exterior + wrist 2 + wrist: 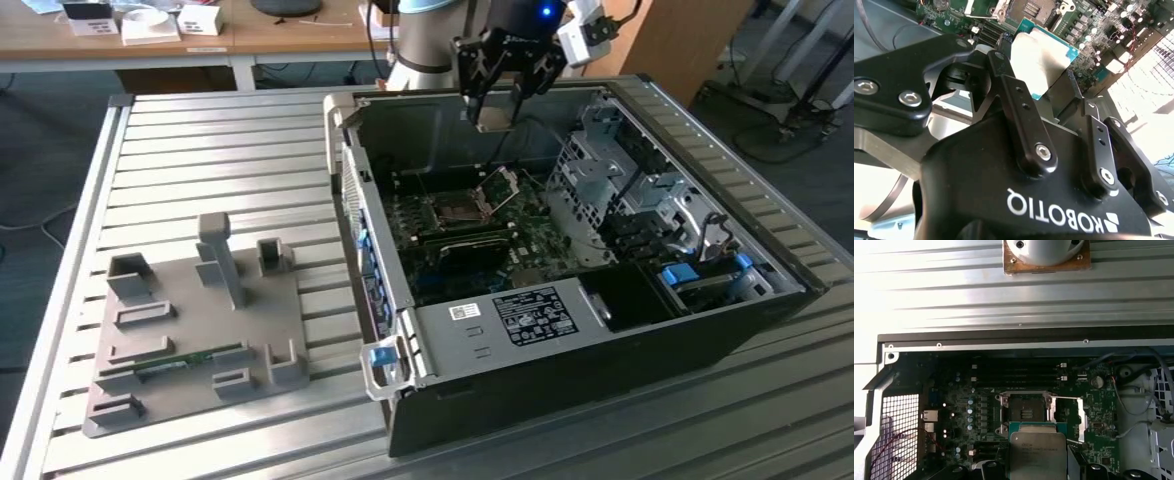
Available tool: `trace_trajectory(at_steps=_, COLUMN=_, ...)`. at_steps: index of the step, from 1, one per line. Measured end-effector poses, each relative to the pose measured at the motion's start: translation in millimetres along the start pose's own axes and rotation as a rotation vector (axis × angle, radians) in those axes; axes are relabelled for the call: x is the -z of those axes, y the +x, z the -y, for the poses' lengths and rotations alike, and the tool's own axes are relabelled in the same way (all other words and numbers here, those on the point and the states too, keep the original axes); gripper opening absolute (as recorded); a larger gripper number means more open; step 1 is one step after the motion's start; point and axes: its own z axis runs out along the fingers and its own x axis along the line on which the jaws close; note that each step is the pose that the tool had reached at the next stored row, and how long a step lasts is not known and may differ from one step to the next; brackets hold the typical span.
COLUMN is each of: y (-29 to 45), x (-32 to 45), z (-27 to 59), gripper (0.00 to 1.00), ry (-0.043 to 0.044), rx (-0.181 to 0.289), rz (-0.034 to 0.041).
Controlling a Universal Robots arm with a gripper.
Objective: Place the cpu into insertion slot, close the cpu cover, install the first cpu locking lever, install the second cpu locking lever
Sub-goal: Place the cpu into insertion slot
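My gripper (pixel 497 112) is shut on the cpu (pixel 494 119), a small square chip with a silvery top, and holds it at about rim height just inside the far wall of the open computer case (pixel 400 330). In both wrist views the cpu (pixel 1041 55) (pixel 1037 452) sits pinched at its edges between the black fingers (pixel 1014 95). Below it the insertion slot (pixel 1026 412) (pixel 470 210) lies bare on the green motherboard (pixel 964 405). The cpu cover (pixel 501 185) (pixel 1081 415) stands hinged up at the slot's side.
The case lies on a slatted aluminium table (pixel 200 150). Metal drive cages (pixel 627 180) and cables fill the case at the exterior view's right. A grey fixture plate (pixel 187 330) with upright holders and a memory stick sits at the exterior view's left. A wooden desk (pixel 174 40) stands behind.
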Motion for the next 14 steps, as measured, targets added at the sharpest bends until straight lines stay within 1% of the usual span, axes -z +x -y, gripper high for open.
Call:
trace_trajectory(at_steps=2, y=0.0, x=-1.3, z=0.1, gripper=0.54, ry=0.0001, rx=0.000, rz=-0.0001)
trace_trajectory(at_steps=7, y=0.0, x=-1.7, z=0.2, gripper=0.54, ry=0.0000, rx=0.000, rz=0.0000)
trace_trajectory(at_steps=10, y=0.0, x=-3.7, z=0.4, gripper=0.54, ry=-0.0007, rx=0.000, rz=0.0001)
trace_trajectory(at_steps=12, y=-0.1, x=-5.5, z=0.5, gripper=0.54, ry=-0.0027, rx=0.000, rz=-0.0001)
trace_trajectory(at_steps=14, y=-0.1, x=-6.6, z=0.6, gripper=0.54, ry=-0.0069, rx=0.000, rz=-0.0003)
